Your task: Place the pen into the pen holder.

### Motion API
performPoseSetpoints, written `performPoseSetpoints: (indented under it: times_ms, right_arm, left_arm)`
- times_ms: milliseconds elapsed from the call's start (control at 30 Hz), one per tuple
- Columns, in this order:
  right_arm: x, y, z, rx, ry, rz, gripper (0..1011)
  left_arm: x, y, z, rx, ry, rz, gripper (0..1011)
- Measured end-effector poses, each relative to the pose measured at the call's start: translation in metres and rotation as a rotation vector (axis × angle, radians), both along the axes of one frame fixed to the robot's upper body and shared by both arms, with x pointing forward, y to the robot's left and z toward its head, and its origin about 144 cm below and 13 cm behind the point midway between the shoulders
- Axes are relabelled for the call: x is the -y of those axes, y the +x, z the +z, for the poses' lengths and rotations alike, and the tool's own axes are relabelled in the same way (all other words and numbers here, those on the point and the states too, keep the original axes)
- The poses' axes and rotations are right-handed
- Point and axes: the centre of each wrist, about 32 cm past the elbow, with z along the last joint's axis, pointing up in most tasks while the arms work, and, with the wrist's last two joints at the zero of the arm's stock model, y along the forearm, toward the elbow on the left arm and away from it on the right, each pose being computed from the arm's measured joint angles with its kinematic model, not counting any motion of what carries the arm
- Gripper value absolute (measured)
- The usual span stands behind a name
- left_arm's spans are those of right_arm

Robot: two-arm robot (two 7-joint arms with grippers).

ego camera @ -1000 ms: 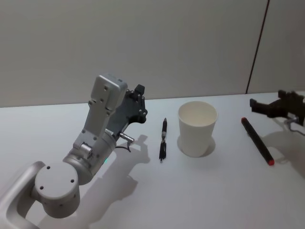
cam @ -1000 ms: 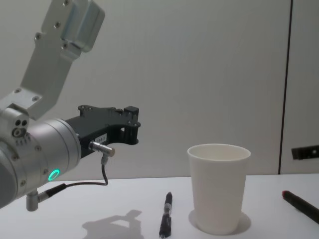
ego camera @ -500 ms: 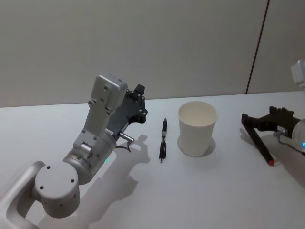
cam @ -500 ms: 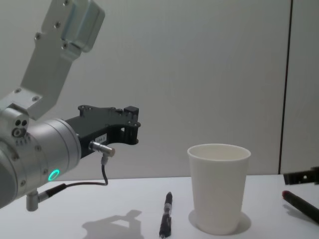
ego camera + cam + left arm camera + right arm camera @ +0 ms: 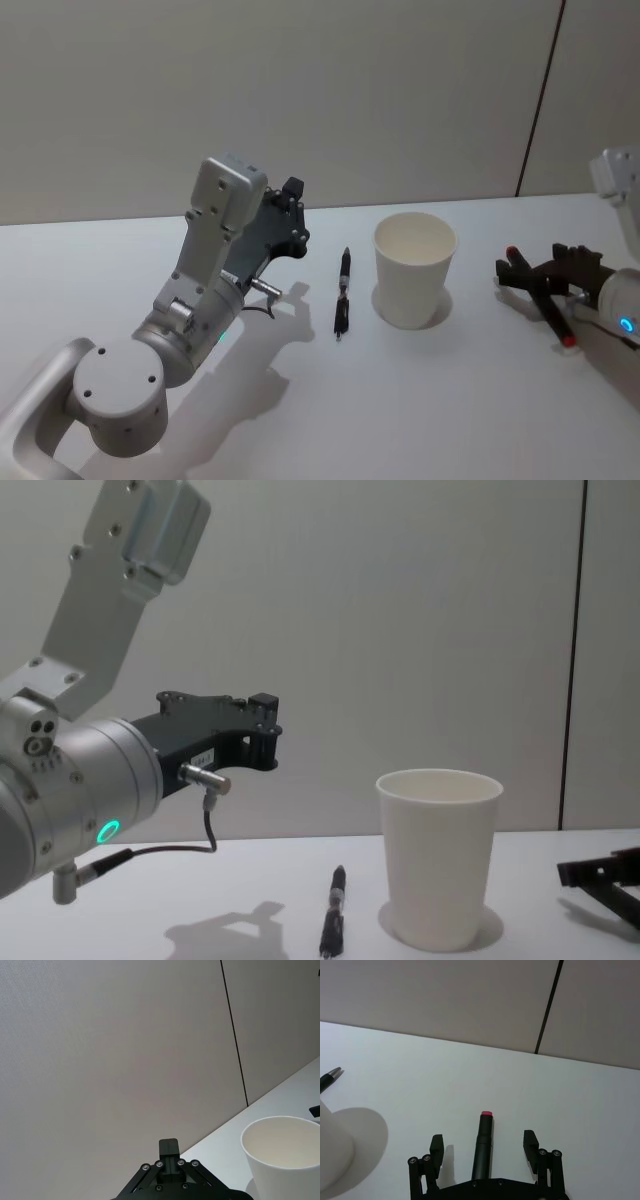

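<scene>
- Right gripper (image 5: pixel 483 1139), fingers spread, straddles the black red-tipped pen (image 5: pixel 484 1132) lying on the white table (image 5: pixel 450 400).
- Left gripper (image 5: pixel 168 1145), fingers together and empty, hangs left of the plain white paper cup (image 5: pixel 413 270).

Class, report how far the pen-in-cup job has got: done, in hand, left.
Done: nothing; no pen stands in the white cup. In hand: the open right hand straddles the red-tipped pen lying on the table. The left hand is parked near the black pen. Left: grip, lift, drop it in the cup.
</scene>
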Motion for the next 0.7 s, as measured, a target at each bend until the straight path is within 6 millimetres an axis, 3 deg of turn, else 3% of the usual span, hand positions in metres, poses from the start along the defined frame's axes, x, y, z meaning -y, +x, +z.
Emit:
performPoseSetpoints:
  times_ms: [700]
  right_arm:
    - [-0.012,0.000,-0.016,0.004,-0.038,0.020,988]
  left_arm:
    - [0.000,0.000,0.000,0.000,0.000,0.000,0]
